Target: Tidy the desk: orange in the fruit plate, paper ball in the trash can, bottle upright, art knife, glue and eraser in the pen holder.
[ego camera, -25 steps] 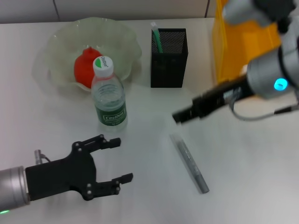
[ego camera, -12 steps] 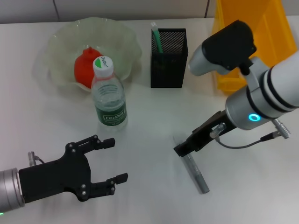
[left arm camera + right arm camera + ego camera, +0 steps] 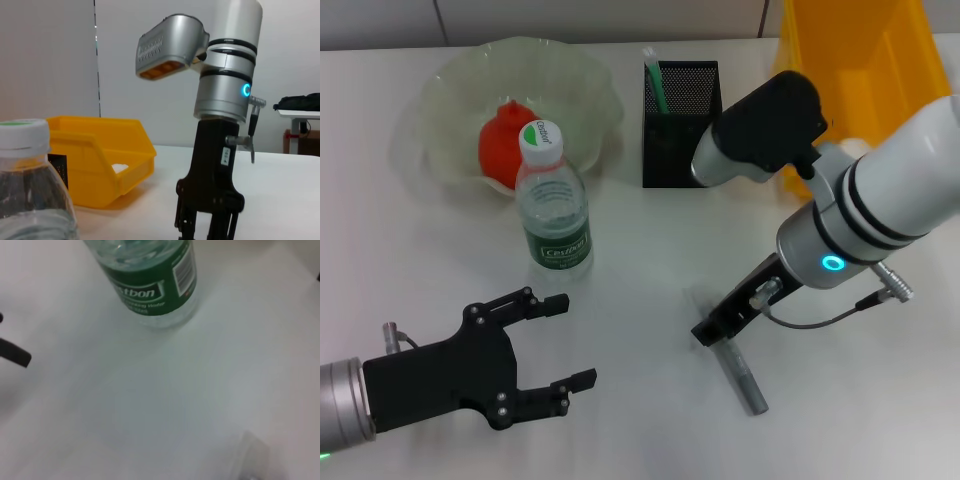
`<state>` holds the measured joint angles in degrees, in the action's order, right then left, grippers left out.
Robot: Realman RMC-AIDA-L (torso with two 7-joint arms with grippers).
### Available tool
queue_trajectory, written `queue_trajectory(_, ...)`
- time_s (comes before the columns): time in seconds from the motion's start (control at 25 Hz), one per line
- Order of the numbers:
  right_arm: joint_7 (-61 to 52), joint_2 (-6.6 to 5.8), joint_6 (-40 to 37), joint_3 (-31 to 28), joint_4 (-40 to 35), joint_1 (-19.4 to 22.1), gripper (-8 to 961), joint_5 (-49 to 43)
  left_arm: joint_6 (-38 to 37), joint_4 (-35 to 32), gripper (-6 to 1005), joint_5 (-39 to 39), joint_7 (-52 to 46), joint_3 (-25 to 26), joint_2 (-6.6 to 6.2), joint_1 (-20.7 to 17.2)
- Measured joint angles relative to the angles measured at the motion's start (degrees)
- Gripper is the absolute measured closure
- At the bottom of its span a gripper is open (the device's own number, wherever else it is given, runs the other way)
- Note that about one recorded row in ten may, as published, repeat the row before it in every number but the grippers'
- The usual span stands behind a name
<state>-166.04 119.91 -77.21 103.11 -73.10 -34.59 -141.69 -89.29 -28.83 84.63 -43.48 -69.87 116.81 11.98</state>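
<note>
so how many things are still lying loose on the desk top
1: a grey stick-shaped tool lies flat near the right gripper, which is at its upper end. Anything behind the right arm may be hidden.

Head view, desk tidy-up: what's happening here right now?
The right hand is down at the far end of a grey stick-shaped item lying on the table, apparently going for it. The left hand hovers open near the front edge, holding nothing. The orange already sits in the fruit plate, the bottle stands upright, and a green-and-white item pokes out of the pen holder. The trash can is at the right.
</note>
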Motion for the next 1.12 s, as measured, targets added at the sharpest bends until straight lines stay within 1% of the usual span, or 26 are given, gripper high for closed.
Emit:
queue_trajectory(0.04,-0.03,0.00,0.20,0.31,0.32,-0.35,432,0.01,0.00,0.00,186,0.00,0.00,0.00,0.00,0.01)
queue_trajectory(0.28,-0.07,-0.07,0.27,0.24,0.95,-0.83,455,0.01,0.00,0.00,186,0.00,0.12,0.00,0.02,-0.13)
queue_trajectory(0.48,-0.08,-0.12,0.32,0.00,2.59,-1.32,658,0.04,0.00,0.00,186,0.00,0.20,0.00,0.15,-0.10)
queue_trajectory(0.64,-0.08,-0.13,0.26,-0.18,2.45,-1.15,813,0.06,-0.03,0.00,186,0.00,0.06,-0.13,0.17,0.06)
queue_trajectory(0.72,-0.07,-0.17,0.16,-0.22,1.79,-0.81,814,0.05,-0.07,0.00,186,0.00,0.06,-0.13,0.18,0.09)
queue_trajectory(0.8,0.01,-0.32,-0.16,-0.67,-0.53,0.34,815,0.05,-0.45,0.00,186,0.00,0.05,-0.22,0.23,0.15)
queue_trajectory(0.84,0.54,-0.51,-0.76,-2.54,-4.07,2.22,816,0.04,-0.94,0.00,186,-0.01,0.12,-0.42,0.37,0.26)
queue_trajectory(0.88,0.54,-0.51,-0.76,-2.54,-4.07,2.22,816,0.04,-0.94,0.00,186,-0.01,0.12,-0.42,0.37,0.26)
queue_trajectory(0.92,1.09,-0.50,-1.14,-4.25,-6.16,3.47,817,0.07,-1.22,0.00,186,0.02,0.23,-0.59,0.56,0.37)
queue_trajectory(1.0,2.93,-0.38,-1.54,-8.96,-11.50,6.70,818,0.64,-1.34,0.03,186,0.09,0.41,-0.79,0.92,0.65)
queue_trajectory(1.04,5.74,-0.16,-1.59,-14.07,-16.35,9.81,818,2.88,-1.34,0.19,186,0.14,0.46,-0.98,1.16,0.95)
queue_trajectory(1.08,5.74,-0.16,-1.59,-14.07,-16.35,9.81,818,2.88,-1.34,0.19,186,0.14,0.46,-0.98,1.16,0.95)
queue_trajectory(1.12,8.46,-0.10,-1.16,-17.54,-18.21,11.32,819,5.73,-1.35,0.29,186,0.16,0.47,-1.18,1.28,1.13)
